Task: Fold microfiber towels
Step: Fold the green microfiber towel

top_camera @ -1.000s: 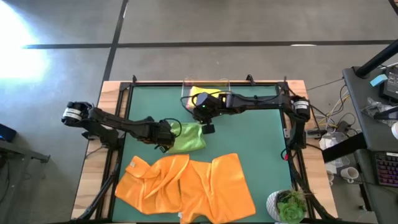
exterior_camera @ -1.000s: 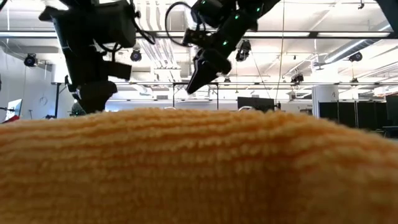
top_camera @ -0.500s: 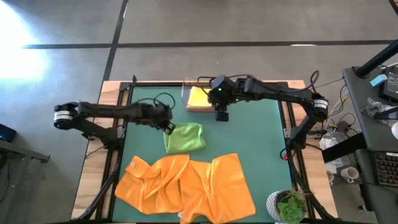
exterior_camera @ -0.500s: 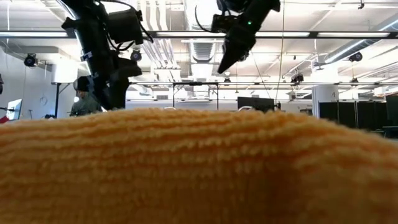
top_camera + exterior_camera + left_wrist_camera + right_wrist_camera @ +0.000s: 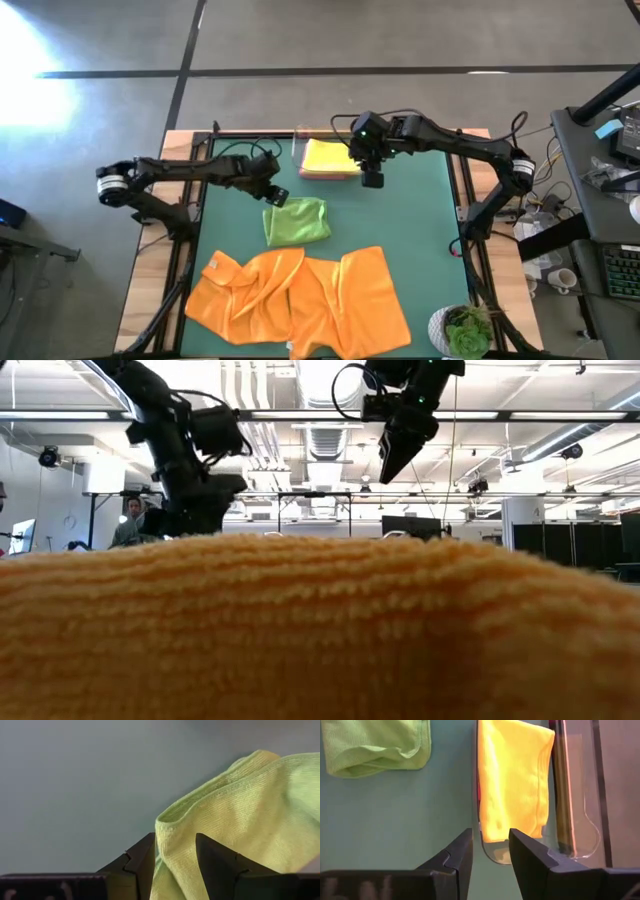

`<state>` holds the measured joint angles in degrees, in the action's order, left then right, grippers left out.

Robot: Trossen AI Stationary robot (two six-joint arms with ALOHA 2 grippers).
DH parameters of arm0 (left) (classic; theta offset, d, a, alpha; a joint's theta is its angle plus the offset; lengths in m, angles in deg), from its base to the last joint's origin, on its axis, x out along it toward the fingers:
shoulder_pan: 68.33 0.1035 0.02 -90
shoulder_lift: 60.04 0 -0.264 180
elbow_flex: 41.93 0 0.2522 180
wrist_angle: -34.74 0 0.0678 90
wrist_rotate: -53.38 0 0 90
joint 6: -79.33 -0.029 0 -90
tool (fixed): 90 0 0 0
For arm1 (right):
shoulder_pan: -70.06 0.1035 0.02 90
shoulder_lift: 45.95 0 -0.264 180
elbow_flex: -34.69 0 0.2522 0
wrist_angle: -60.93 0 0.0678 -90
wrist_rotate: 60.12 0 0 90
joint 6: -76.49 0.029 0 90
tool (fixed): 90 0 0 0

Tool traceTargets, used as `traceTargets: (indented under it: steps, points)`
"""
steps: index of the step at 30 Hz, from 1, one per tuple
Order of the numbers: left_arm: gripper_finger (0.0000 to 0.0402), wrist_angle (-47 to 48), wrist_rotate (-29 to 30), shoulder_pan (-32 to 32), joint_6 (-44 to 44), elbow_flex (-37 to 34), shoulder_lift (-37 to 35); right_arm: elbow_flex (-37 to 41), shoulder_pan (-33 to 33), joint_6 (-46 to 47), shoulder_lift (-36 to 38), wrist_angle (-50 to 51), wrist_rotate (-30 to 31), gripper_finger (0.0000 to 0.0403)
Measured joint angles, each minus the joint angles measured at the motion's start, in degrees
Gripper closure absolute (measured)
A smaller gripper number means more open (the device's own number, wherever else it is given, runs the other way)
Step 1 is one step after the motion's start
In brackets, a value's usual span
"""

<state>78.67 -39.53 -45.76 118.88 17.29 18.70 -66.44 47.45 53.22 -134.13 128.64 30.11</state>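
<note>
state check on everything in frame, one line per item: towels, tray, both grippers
yellow towel: folded, lying in the tray
clear tray: at the table's far edge, holds the yellow towel
green towel: loosely folded, flat on the mat
orange towels: unfolded, rumpled, overlapping at the near edge
left gripper: open, empty, at the green towel's far left corner
right gripper: open, empty, raised beside the tray

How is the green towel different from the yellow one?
The green towel lies loosely folded on the bare green mat, while the yellow towel sits folded flat in the clear tray at the table's far edge. The green one is near the left gripper; the yellow one is beside the right gripper. Both are plain, bright cloths.
</note>
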Motion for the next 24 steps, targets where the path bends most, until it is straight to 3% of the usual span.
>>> traceTargets:
  steps: [11, 24]
  points:
    - [0.0276, -4.3, 0.0, 0.0, -1.3, 0.0, 7.6, 0.0, 0.0, -1.3, 0.0, -0.2, -0.2, 0.0284]
    - [0.0278, -5.7, -1.3, 0.0, -4.2, 0.0, 9.5, 0.1, 0.0, -1.2, 0.0, -0.9, -0.1, 0.0284]
